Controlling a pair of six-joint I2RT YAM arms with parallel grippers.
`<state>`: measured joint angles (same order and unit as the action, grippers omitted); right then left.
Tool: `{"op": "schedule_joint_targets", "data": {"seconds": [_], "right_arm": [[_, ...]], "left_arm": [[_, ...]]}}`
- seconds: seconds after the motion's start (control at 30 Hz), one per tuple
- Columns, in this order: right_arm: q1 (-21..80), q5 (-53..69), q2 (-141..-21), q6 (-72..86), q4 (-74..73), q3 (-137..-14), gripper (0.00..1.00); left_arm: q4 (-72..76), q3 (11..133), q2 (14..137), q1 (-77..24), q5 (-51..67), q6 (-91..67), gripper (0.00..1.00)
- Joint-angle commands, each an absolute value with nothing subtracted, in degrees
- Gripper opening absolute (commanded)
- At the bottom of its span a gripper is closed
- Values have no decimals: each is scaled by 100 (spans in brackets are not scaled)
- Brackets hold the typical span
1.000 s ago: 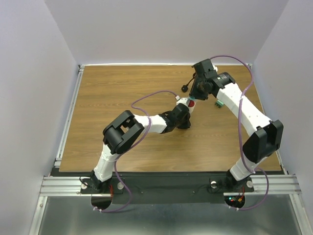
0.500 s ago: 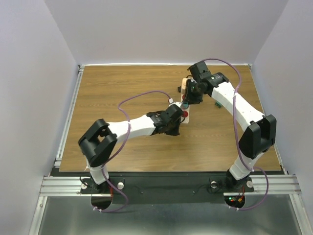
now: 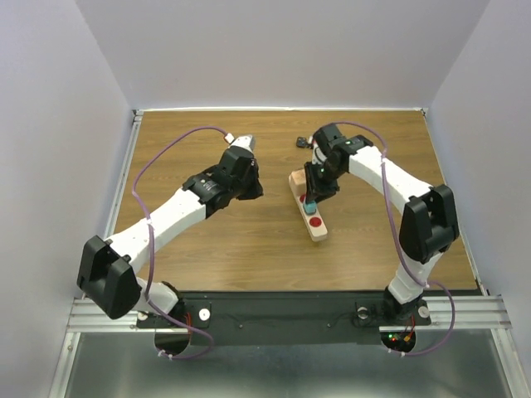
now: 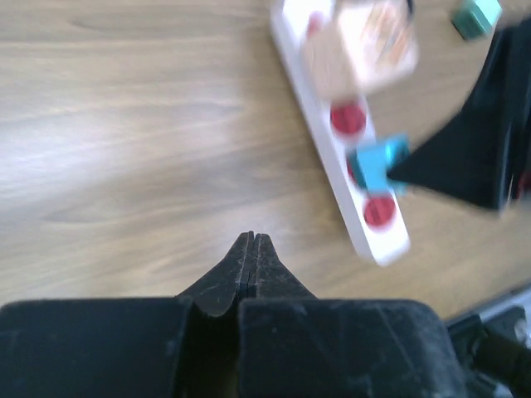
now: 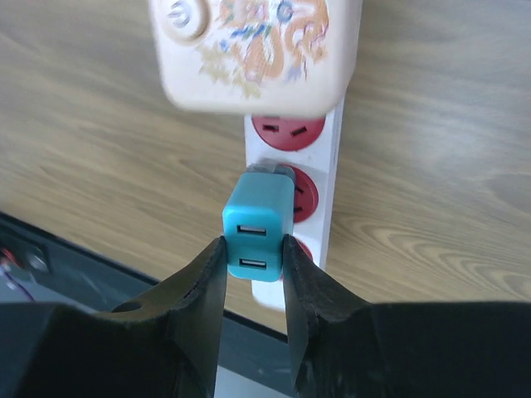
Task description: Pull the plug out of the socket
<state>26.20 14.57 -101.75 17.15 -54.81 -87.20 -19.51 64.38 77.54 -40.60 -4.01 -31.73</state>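
Observation:
The socket [image 3: 315, 225] is a beige power strip with red outlets, hanging at an angle above mid-table; it also shows in the left wrist view [image 4: 375, 236] and the right wrist view [image 5: 333, 170]. A teal two-port USB plug [image 5: 258, 225] sits in a middle outlet and also shows in the top view [image 3: 308, 202]. My right gripper [image 5: 253, 249] is shut on the teal plug, one finger on each side. My left gripper [image 4: 251, 237] is shut and empty, over bare wood well to the left of the strip [image 3: 255, 189].
A beige adapter with a dragon picture [image 5: 257, 50] is plugged into the strip's far end [image 4: 358, 48]. The strip's black cord end [image 3: 300, 142] lies behind it. A small green block [image 4: 476, 14] lies beyond the strip. Grey walls enclose the table.
My left arm has drawn back to the left, away from the strip. My right gripper has come down with the teal plug. The strip now hangs nearer the front.

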Motion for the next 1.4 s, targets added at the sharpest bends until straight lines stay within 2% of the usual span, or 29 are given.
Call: {"op": "schedule_joint_targets", "data": {"seconds": [0.0, 0.17, 0.53, 0.77, 0.97, 1.37], "right_arm": [[3093, 2013, -10247, 1161, -5484, -8622, 0], [3602, 1890, -10406, 1055, -5511, -8508, 0], [3718, 1503, -10134, 1239, -5212, -8016, 0], [3727, 1784, -10081, 1362, -5010, -7989, 0], [3718, 1933, -10072, 1389, -4931, -7998, 0], [3718, 2162, -10028, 1371, -4869, -7945, 1]], "left_arm": [[-1803, 6460, 7979, -3982, -185, -2717, 0], [-1424, 6609, 8252, -3973, 184, -2593, 0], [-308, 6785, 9052, -4095, 1186, -2391, 0], [148, 6216, 9123, -4684, 1591, -2426, 0], [633, 5582, 9061, -4764, 1153, -2409, 0], [1213, 5607, 9642, -4746, 459, -2452, 0]]}}
